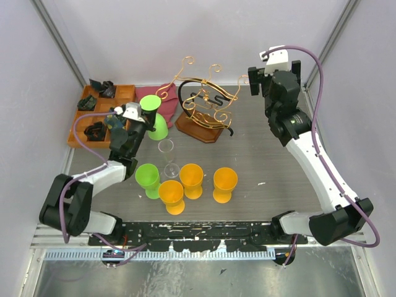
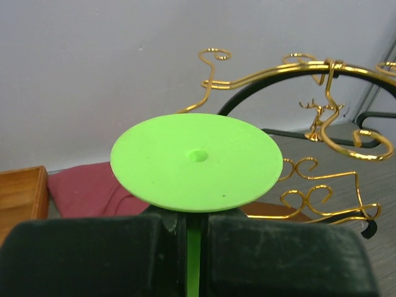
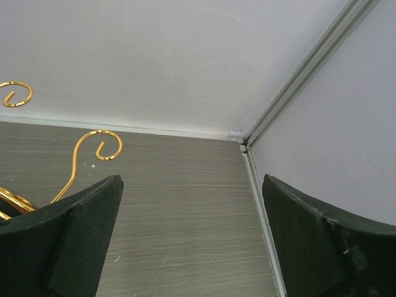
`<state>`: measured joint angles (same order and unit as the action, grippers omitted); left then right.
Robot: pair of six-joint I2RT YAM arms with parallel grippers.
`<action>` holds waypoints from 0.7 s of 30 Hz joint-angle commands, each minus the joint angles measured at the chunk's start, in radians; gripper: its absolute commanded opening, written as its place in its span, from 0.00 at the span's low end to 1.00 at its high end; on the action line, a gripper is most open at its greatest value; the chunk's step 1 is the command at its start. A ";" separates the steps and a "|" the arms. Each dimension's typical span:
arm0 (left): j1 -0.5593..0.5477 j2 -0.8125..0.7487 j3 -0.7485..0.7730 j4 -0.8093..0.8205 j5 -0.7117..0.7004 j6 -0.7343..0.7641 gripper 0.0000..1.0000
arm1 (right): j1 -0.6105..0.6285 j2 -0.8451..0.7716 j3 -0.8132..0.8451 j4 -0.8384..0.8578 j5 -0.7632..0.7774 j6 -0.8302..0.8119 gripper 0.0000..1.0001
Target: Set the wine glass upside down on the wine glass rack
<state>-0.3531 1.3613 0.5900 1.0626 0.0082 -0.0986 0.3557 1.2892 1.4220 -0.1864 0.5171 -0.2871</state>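
Note:
A green plastic wine glass [image 1: 152, 113] is held upside down, its round foot up, just left of the wine glass rack [image 1: 207, 104]. My left gripper [image 1: 140, 122] is shut on its stem. In the left wrist view the foot of the green glass [image 2: 197, 161] fills the centre, with the stem between my left gripper's pads [image 2: 193, 230]. The rack's gold scroll arms and dark arched post [image 2: 328, 80] stand behind and to the right. My right gripper [image 1: 273, 77] is open and empty at the back right, beside the rack; its wrist view [image 3: 192, 185] shows bare table.
A clear wine glass [image 1: 168, 158], a green glass [image 1: 147, 179] and three orange glasses [image 1: 192, 179] stand at the front middle. A compartmented wooden tray [image 1: 99, 114] lies at the left. A maroon cloth [image 1: 166, 99] lies behind the held glass. Enclosure walls are close.

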 commanded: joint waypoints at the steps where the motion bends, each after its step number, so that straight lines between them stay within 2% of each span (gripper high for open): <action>1: 0.001 0.071 -0.012 0.169 0.044 0.003 0.00 | -0.006 -0.011 0.006 0.079 -0.031 -0.017 1.00; 21: -0.009 0.346 0.107 0.369 0.085 -0.023 0.00 | -0.023 0.001 -0.036 0.125 -0.015 -0.084 1.00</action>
<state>-0.3550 1.6836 0.6567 1.3167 0.0963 -0.1364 0.3428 1.2900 1.3735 -0.1307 0.4927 -0.3477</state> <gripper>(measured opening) 0.067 0.999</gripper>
